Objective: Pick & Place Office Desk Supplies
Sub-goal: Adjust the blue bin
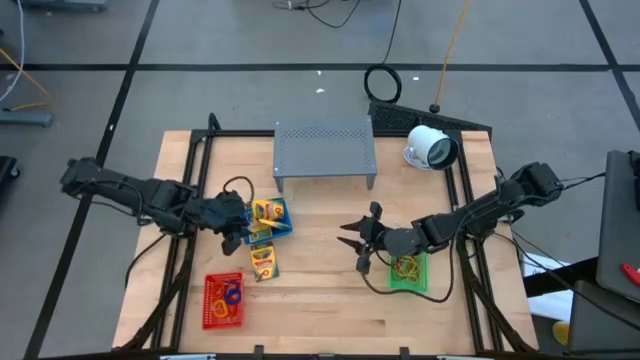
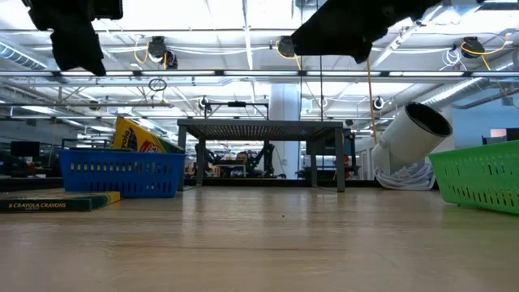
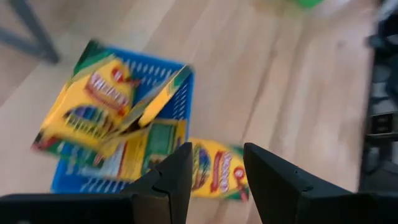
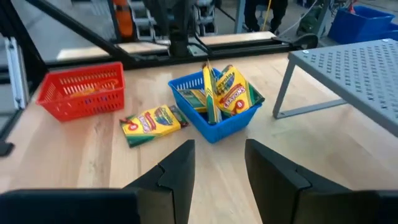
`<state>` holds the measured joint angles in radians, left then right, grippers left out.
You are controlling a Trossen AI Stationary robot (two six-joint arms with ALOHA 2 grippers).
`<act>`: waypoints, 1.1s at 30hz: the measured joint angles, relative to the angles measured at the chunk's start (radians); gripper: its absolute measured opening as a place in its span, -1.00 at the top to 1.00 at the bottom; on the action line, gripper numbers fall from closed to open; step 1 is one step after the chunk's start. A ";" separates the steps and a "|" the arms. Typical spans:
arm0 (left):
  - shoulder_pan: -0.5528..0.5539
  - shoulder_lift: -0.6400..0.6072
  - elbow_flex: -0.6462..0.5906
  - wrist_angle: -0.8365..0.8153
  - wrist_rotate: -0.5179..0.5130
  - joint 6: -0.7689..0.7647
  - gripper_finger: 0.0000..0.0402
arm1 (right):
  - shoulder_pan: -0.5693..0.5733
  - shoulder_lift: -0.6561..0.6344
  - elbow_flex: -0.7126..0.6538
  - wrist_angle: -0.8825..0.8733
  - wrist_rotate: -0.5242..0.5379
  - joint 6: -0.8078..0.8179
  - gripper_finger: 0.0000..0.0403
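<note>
Nearest, on the left: red basket (image 1: 224, 301) resting on the wooden table (image 1: 320, 310), scissors with blue and orange looped handles (image 1: 231, 295) lying inside. Right of centre, a little farther: green basket (image 1: 409, 271) on the table, tan loops (image 1: 406, 266) inside. Just beyond the red basket: one yellow crayon pack (image 1: 262, 259) flat on the table, touching the near side of the blue basket (image 1: 270, 219). Blue basket holding several more crayon packs (image 4: 227, 89), some upright and leaning.

Left gripper (image 1: 233, 236) above the table just left of the loose pack and blue basket; fingers (image 3: 177, 176) parted, nothing between them. Right gripper (image 1: 356, 241) raised left of the green basket, fingers (image 4: 179, 169) likewise apart and empty.

Far centre: grey perforated stand (image 1: 325, 150). Far right: white round device (image 1: 431, 147) on its side.
</note>
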<state>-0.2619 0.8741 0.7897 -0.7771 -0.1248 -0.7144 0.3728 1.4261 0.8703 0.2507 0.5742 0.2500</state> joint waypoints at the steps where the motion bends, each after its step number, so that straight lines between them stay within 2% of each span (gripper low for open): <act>1: -0.012 0.027 0.025 -0.034 -0.011 -0.027 0.24 | 0.002 0.000 -0.018 0.035 -0.001 0.001 0.36; 6: -0.061 0.171 0.151 -0.177 -0.023 -0.115 0.24 | 0.022 0.000 -0.093 0.195 -0.003 0.001 0.36; 12: -0.103 0.324 0.276 -0.243 0.032 -0.137 0.24 | 0.061 0.000 -0.138 0.258 -0.003 0.032 0.36; 21: -0.129 0.400 0.314 -0.243 0.020 -0.170 0.24 | 0.146 0.000 -0.159 0.255 -0.003 0.131 0.36; 27: -0.135 0.448 0.314 -0.146 0.025 -0.120 0.24 | 0.200 0.000 -0.159 0.274 -0.001 0.132 0.36; 33: -0.088 0.515 0.314 0.024 -0.074 -0.005 0.24 | 0.213 0.000 -0.159 0.316 0.000 0.131 0.38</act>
<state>-0.3501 1.3895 1.1034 -0.7529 -0.1991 -0.7192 0.5858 1.4258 0.7113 0.5663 0.5743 0.3805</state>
